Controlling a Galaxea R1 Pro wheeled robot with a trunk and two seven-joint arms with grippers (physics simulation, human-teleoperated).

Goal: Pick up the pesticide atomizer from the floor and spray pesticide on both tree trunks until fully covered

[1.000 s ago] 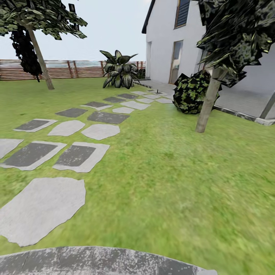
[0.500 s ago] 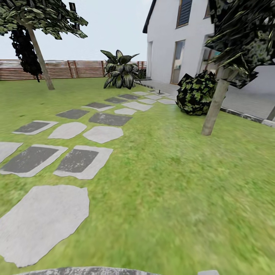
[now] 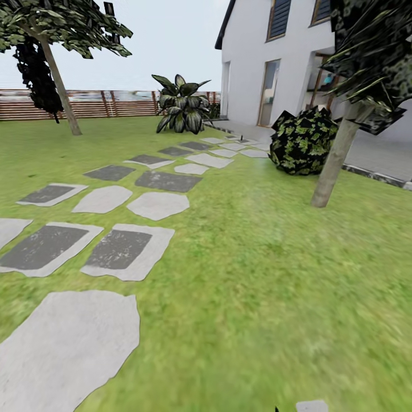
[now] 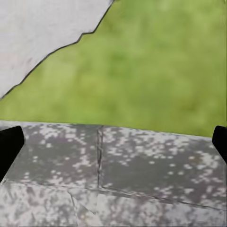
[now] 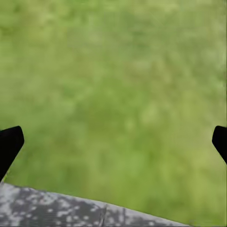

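**Lawn, slabs and two mottled trunks**

The garden lawn fills the frame, rough green around flat grey paving slabs. One pale, mottled tree trunk leans at right, another stands upper left. Left pincer and right pincer both gape, empty.

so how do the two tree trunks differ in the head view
The left tree trunk stands far off by the fence and looks thin; the right tree trunk is near, beside the house, and looks thicker. The left leans leftward toward its top, the right rightward. Both are bare and pale.
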